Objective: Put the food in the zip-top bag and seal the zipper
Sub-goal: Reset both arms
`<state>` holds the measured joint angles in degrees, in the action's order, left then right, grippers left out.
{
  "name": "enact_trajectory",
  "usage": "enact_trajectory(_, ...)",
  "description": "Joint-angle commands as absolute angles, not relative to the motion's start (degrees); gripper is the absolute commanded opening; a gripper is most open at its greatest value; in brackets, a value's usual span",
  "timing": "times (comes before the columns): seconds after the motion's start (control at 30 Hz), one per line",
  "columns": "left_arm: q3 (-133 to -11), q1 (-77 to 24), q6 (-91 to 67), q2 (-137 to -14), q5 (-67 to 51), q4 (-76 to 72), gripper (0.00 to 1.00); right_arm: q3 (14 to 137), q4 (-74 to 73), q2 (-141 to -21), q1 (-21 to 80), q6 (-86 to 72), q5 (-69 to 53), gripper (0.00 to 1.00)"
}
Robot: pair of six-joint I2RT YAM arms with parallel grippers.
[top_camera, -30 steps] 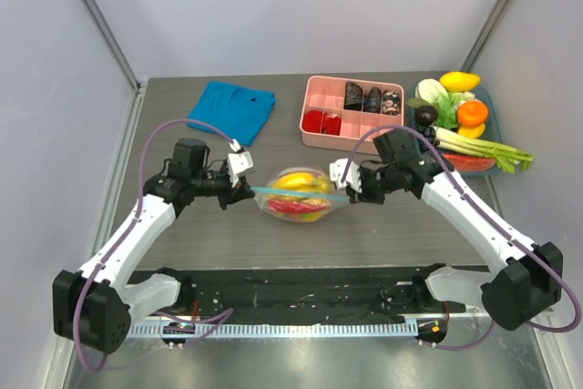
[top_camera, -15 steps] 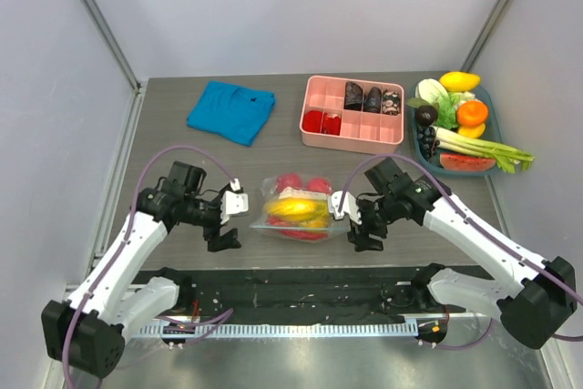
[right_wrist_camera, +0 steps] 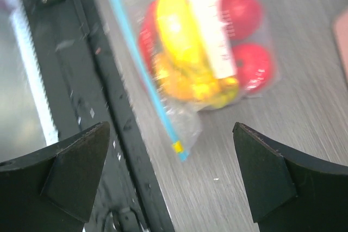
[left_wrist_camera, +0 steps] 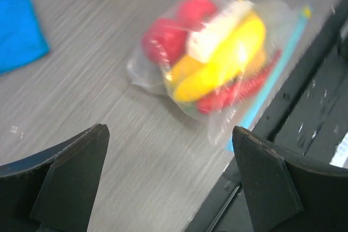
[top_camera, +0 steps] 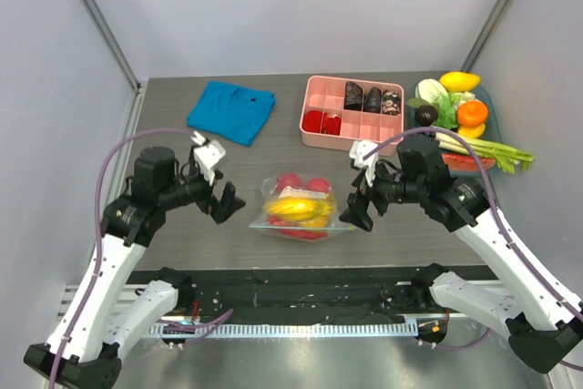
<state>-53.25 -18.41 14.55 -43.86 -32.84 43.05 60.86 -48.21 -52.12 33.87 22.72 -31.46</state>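
Observation:
The zip-top bag (top_camera: 296,209) lies flat on the table between my two grippers, with nothing touching it. The food shows through the clear plastic: red round pieces (top_camera: 301,183) and a yellow banana bunch (top_camera: 293,207) under the white label (right_wrist_camera: 209,31). The teal zipper (right_wrist_camera: 142,77) runs along the bag's near edge, with a yellow slider (right_wrist_camera: 176,146) at its right end. My left gripper (top_camera: 223,199) hangs open just left of the bag (left_wrist_camera: 217,63). To the bag's right my right gripper (top_camera: 357,211) is also open, above the zipper's end.
A pink compartment box (top_camera: 351,146) stands behind the bag. A teal tray (top_camera: 420,148) of toy vegetables and fruit is at the back right, and a folded blue cloth (top_camera: 231,109) at the back left. A black rail (top_camera: 291,284) runs along the table's near edge.
Both grippers opened and let go of the bag's zipper ends. The bag came down onto the table. Both arms then drew up and away from it, left and right.

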Motion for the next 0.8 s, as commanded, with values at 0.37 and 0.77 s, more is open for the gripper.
enact_trajectory(0.37, -87.0, -11.6, -8.7, -80.7, -15.7, 56.0, 1.00, 68.0, -26.4, -69.5, 3.5, -8.8, -30.6, 1.00)
enact_trajectory(0.77, -78.3, -7.3, -7.4, -80.4, -13.4, 49.7, 1.00, 61.3, -22.3, -72.6, -4.6, -9.9, -31.4, 1.00)
